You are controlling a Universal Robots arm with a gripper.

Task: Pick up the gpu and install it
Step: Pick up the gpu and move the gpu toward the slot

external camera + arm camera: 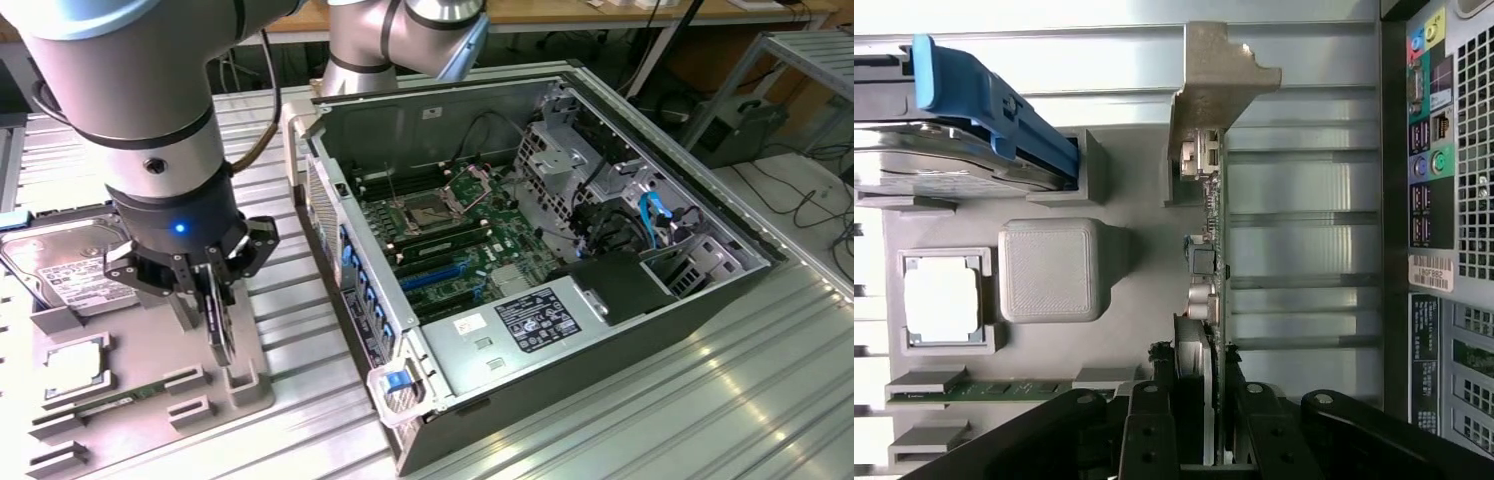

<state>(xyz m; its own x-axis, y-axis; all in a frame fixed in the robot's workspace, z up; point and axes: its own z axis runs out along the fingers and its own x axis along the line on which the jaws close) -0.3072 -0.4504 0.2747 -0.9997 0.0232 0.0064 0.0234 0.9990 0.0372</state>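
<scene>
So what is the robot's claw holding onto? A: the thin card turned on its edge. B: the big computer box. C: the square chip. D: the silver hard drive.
A: the gripper has a finger on each side of the gpu, which hangs on edge above the grey holder tray, while the hard drive lies apart from it.

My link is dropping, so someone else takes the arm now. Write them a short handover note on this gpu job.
Gripper: closed on the gpu card, a thin green circuit board with a pale metal bracket, hanging on edge.
Where: over the grey parts tray, on the exterior view's left of the open metal computer case.
Done: card gripped and lifted.
Left: carrying and seating it in the case.
</scene>
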